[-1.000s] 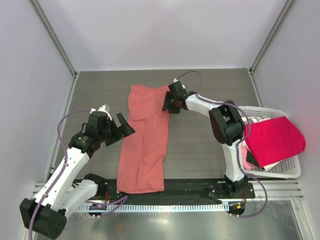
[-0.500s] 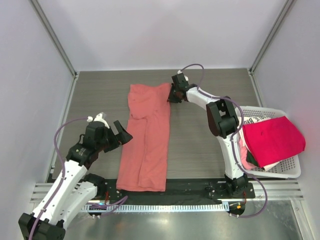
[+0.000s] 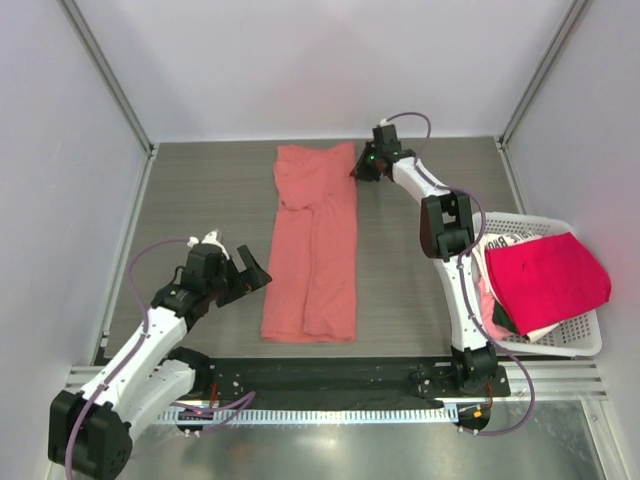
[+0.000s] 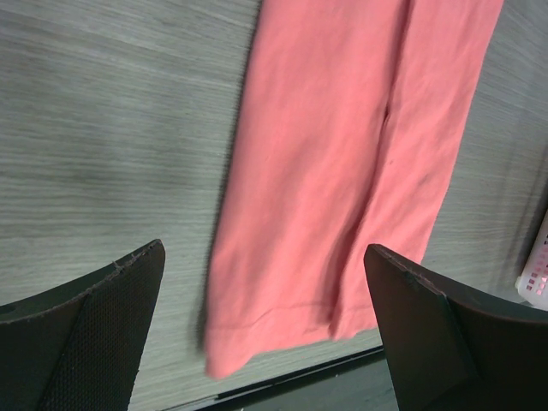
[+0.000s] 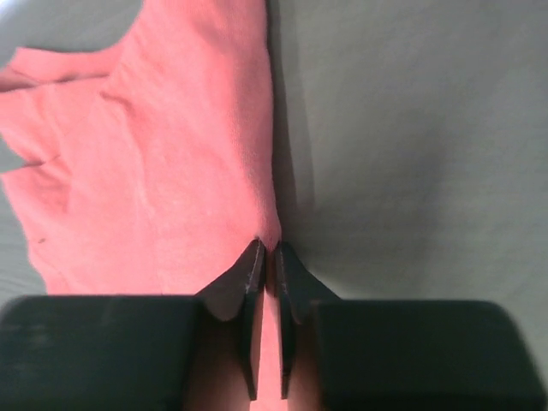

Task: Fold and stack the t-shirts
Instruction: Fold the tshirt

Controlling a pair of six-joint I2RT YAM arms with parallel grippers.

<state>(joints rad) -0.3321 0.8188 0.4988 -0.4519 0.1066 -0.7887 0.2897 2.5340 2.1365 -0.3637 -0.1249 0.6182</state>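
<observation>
Top view: fixed above and behind the arm bases, looking steeply down from afar on the whole worktop [image 3: 200, 200]; left wrist view: carried behind the left hand [image 3: 252, 270], fairly low over the worktop, facing down between its spread fingers [image 4: 94, 334] onto the hem half of the salmon shirt [image 4: 342, 154]; right wrist view: very near, sighting along the right hand [image 5: 267, 250] at the shirt's far side edge; all three views share that shirt.
</observation>
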